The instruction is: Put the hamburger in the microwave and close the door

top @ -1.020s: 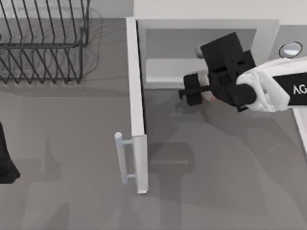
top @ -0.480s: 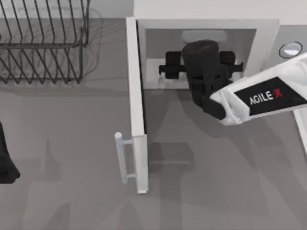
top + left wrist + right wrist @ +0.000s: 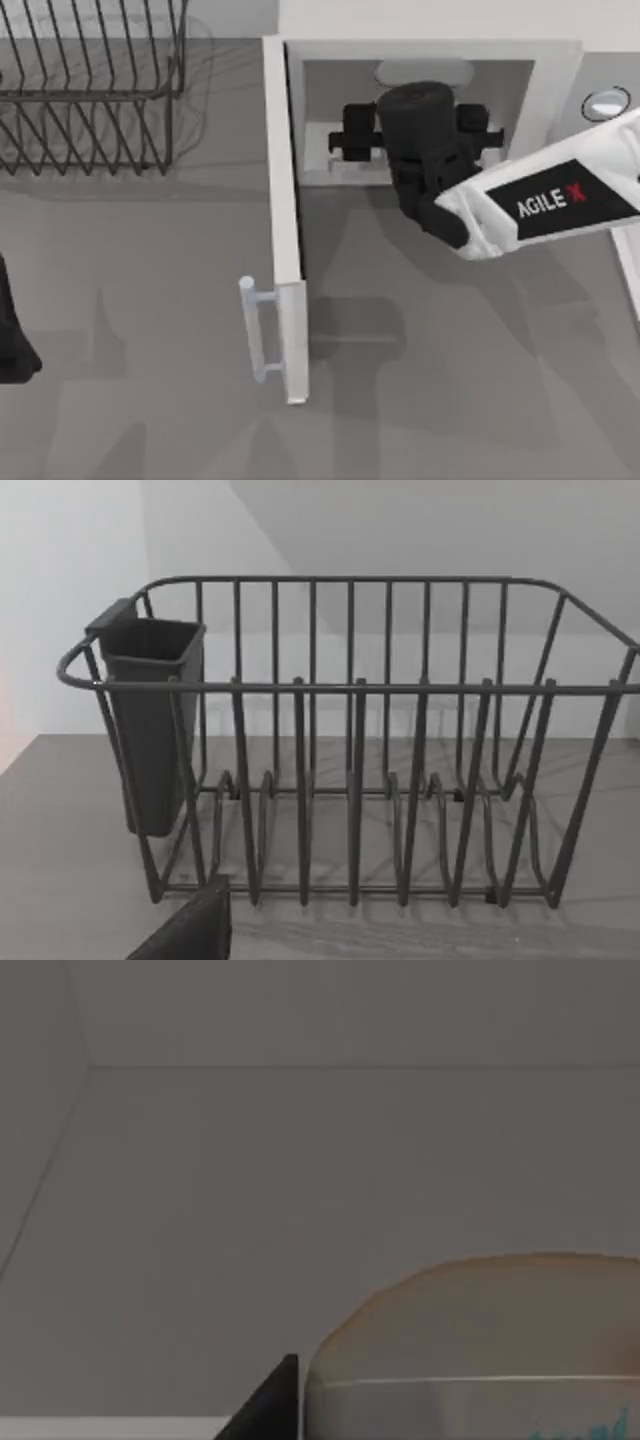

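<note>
The microwave point(image 3: 558, 62) stands at the back of the table. Its door point(image 3: 283, 200) is swung open toward the front, edge-on, with the bar handle point(image 3: 258, 330) at its near end. My right gripper point(image 3: 420, 90) reaches into the cavity, shut on the hamburger point(image 3: 424, 71), whose pale edge peeks out beyond the black wrist. In the right wrist view the cream hamburger point(image 3: 480, 1350) sits close, with one dark fingertip point(image 3: 275, 1405) against its side and the grey cavity wall behind. My left gripper point(image 3: 10, 340) stays parked at the table's left edge.
A black wire rack point(image 3: 90, 90) stands at the back left, and the left wrist view shows the rack point(image 3: 350, 780) with a dark cup holder point(image 3: 150, 720) on it. A round knob point(image 3: 605, 102) sits on the microwave's right panel. Bare grey table lies in front.
My right arm swung from in front of the opening into the cavity, carrying the hamburger in. Over the last half second it edged only slightly deeper. The left arm and door stayed still.
</note>
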Tool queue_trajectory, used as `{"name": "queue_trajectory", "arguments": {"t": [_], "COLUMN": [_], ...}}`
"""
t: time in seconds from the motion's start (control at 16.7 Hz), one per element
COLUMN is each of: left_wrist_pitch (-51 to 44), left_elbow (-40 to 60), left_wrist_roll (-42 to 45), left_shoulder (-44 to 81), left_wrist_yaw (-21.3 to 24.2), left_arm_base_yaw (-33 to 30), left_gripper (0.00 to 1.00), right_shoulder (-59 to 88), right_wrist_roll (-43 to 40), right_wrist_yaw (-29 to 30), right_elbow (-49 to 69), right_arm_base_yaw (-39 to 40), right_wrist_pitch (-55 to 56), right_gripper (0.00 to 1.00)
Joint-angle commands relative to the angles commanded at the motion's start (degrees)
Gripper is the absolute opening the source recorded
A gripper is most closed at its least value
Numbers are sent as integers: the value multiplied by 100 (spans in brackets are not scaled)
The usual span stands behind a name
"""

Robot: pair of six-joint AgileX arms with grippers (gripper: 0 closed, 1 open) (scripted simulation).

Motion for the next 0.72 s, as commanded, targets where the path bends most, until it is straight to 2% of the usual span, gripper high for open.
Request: {"name": "queue_trajectory", "arguments": {"t": [0.3,0.72], "left_wrist_pitch": [0,0], "left_elbow": [0,0], "left_wrist_roll": [0,0], "left_shoulder": [0,0], "left_wrist_yaw": [0,0], "left_arm_base_yaw": [0,0], "left_gripper": [100,100], "right_shoulder": [143,1554], "right_wrist_roll": [27,-166], "right_wrist_yaw": [-477,-921], "right_elbow": [1103,4066], "right_arm_base_yaw": [-97,-411], "right_wrist_pitch": [-665,-1998], "right_gripper": [0,0]}}
